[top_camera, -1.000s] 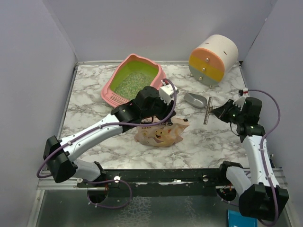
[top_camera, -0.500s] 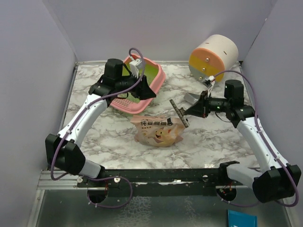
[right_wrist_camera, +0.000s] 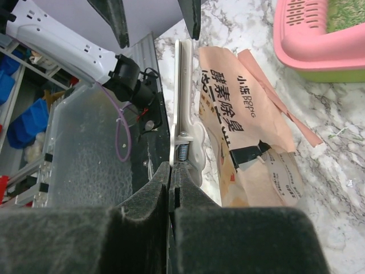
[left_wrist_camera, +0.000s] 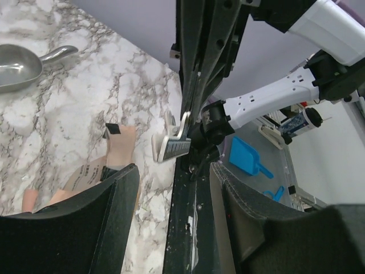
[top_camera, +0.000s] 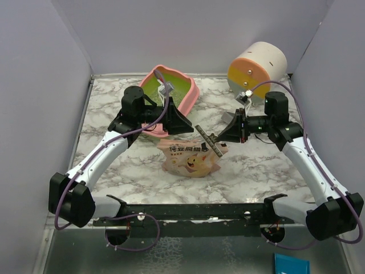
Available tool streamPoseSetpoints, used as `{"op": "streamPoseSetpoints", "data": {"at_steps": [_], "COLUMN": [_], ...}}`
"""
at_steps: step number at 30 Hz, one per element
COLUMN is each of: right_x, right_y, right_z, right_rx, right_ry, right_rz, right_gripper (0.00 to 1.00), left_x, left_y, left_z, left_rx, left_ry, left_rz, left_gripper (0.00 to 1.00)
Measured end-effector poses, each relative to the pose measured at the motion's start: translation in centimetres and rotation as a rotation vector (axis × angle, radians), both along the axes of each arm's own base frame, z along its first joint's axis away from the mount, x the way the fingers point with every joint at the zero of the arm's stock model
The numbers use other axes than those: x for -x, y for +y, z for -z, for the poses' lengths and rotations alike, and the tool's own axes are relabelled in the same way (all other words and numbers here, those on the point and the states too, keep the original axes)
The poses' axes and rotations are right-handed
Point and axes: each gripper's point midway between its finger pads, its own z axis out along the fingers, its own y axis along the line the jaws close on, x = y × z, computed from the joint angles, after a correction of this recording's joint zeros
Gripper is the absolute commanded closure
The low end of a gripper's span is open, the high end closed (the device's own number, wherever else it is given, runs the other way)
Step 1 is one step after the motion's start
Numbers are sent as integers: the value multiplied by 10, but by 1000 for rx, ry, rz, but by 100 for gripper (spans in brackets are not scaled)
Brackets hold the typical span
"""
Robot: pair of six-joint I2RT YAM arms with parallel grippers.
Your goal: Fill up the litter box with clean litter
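Observation:
The pink litter box stands at the back left, partly hidden by my left arm. Its corner and the green-grey litter inside show in the right wrist view. My left gripper is open and empty in front of the box, pointing at a long white sealing clip. My right gripper is shut on the spring end of that clip and holds it above the beige-orange pouch. The clip also shows between my open left fingers.
The grey metal scoop lies on the marble behind my right gripper. The round cream-orange-yellow drawer cabinet stands at the back right. The pouch stands upright at the table's middle. Purple walls close in on three sides.
My right gripper has carried the clip left from the table's right side to above the pouch. My left gripper left the pouch, swung to the litter box, then turned toward the clip.

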Motion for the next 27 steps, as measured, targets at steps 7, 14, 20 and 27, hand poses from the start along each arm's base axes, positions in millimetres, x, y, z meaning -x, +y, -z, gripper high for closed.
{"op": "streamPoseSetpoints", "data": {"at_steps": [7,14,20,27], "right_x": [10,13,9,6], "right_y": [13,19,20,20], "right_z": [1,0,0,-1], "right_rx": [-2,-4,-1,0], "right_ry": [9,9,4,2], "right_rz": [-57,-71,-54,-37], "right_gripper": [99,99,99,99], "left_x": [9,11,12,13], "left_y": [-12,-17,-16,-16], "left_z": [-9,0,7,12], "left_rx": [34,15,-5,-20], "left_ry": [-11,19,31,42], "left_rz": [45,61,63,68], "left_gripper": [48,51,64,99]}}
